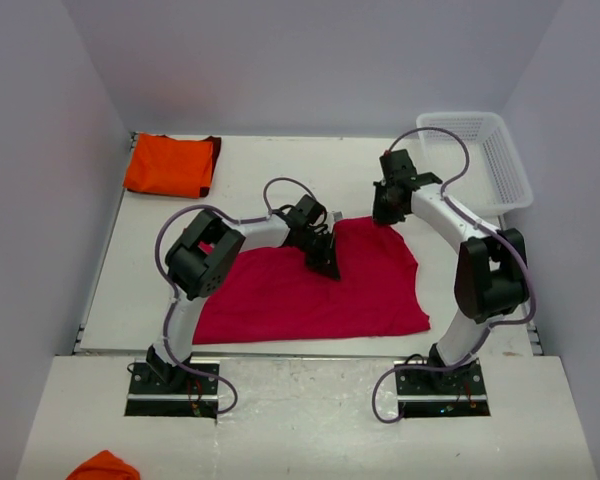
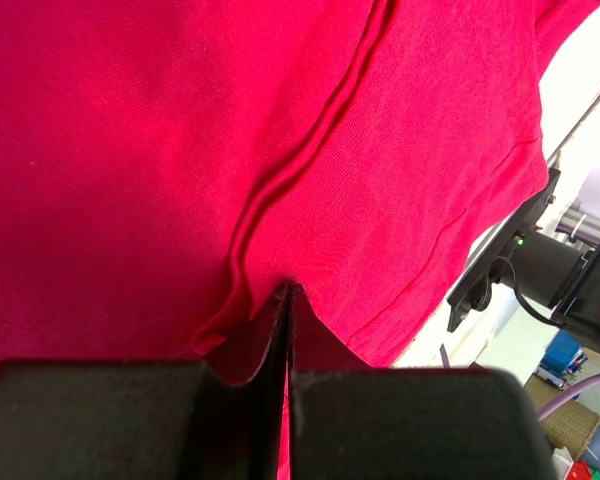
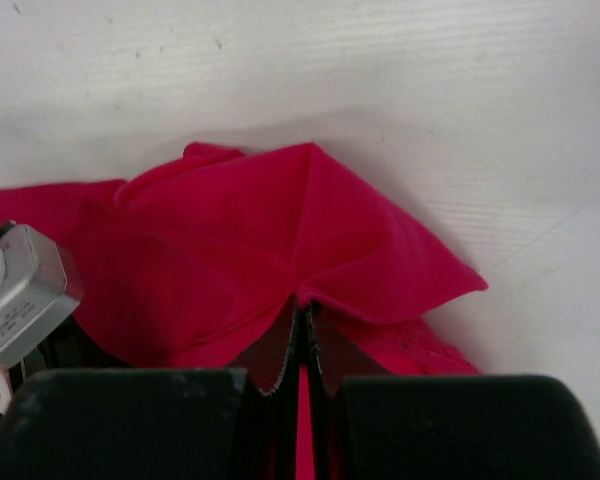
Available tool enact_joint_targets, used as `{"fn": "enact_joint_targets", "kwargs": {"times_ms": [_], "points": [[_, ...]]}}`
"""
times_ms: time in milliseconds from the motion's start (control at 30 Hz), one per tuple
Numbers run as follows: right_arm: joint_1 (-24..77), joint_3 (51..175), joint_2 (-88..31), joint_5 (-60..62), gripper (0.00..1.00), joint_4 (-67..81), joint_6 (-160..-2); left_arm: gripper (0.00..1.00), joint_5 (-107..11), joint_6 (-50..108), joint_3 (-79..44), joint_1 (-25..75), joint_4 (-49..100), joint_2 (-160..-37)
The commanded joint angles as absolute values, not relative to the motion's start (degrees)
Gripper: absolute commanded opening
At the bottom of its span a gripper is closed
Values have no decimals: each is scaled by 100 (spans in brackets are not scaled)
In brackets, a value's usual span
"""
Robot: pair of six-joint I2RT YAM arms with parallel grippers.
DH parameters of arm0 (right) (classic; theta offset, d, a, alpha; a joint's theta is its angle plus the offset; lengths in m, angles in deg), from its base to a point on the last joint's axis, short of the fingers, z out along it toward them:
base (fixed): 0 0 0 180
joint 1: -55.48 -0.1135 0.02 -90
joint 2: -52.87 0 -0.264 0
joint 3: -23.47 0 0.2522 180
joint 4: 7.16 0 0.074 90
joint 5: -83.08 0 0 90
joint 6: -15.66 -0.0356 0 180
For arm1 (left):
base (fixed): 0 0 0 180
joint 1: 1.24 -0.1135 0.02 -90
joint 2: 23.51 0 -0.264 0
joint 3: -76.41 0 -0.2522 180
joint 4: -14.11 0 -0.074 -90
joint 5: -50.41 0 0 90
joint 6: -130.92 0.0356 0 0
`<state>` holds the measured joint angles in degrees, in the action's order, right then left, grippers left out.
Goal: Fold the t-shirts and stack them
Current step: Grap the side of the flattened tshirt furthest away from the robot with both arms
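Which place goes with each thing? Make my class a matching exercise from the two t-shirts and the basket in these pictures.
Things:
1. crimson t-shirt
2. orange t-shirt
3. white basket

Places:
a. far right corner
b. spread out in the middle, between the arms
c. folded, far left corner

Pairs: 1-b, 2-c, 3-a

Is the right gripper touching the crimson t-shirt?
Touching. The right wrist view shows the right gripper shut on a peaked fold of the crimson t-shirt, cloth drawn in between its jaws.
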<state>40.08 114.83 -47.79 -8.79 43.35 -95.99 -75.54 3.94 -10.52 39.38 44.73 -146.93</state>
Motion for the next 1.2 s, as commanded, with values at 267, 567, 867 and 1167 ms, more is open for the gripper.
{"fn": "enact_joint_targets", "kwargs": {"times_ms": [267, 567, 867, 1167], "points": [[2852, 9825, -3248, -1772, 0, 4377, -10466, 0, -7343, 391, -1012, 3989, 4641, -15069], [1550, 8637, -2500, -1966, 5, 4571, -11573, 0, -7404, 426, -1029, 3989, 4633, -15148], [1189, 9143, -2165, -2738, 62, 5115, -12058, 0, -7378, 488, -1047, 3989, 4668, -15131], [2673, 9084, -2403, -2846, 44, 4905, -11715, 0, -7238, 532, -1178, 3980, 4694, -14955]]}}
